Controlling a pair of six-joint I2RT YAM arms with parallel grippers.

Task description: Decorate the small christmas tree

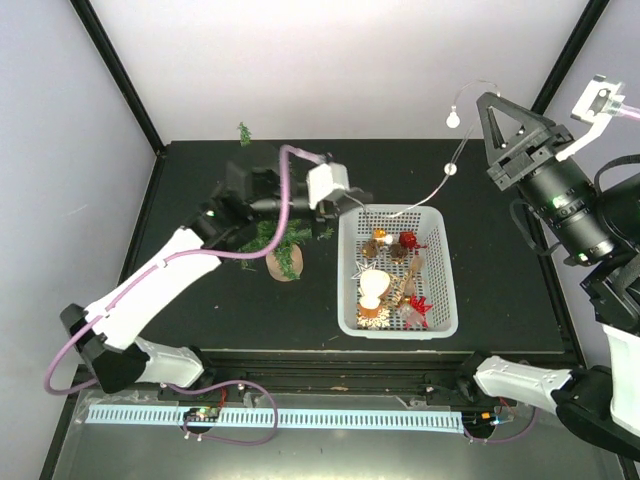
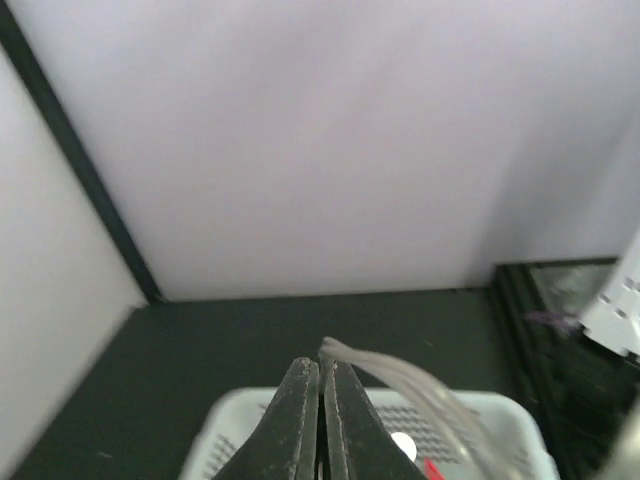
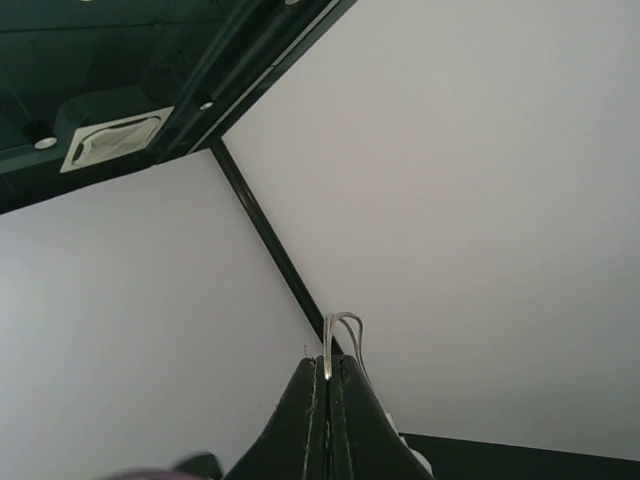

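Right of the tabletop's centre, the white basket [image 1: 345,270] holds red and gold ornaments [image 1: 405,243], while the left gripper [image 2: 321,365] and right gripper [image 3: 328,360] each pinch the clear bulb wire [image 1: 440,185] rising from it.

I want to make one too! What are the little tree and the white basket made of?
The small christmas tree looks like bristly green plastic needles on a round base, probably brown wood. The white basket seems moulded plastic: smooth, with rows of tiny holes in its walls.

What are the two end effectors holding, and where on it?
Both pinch the clear light string: left end effector near the basket, right end effector at its raised loop.
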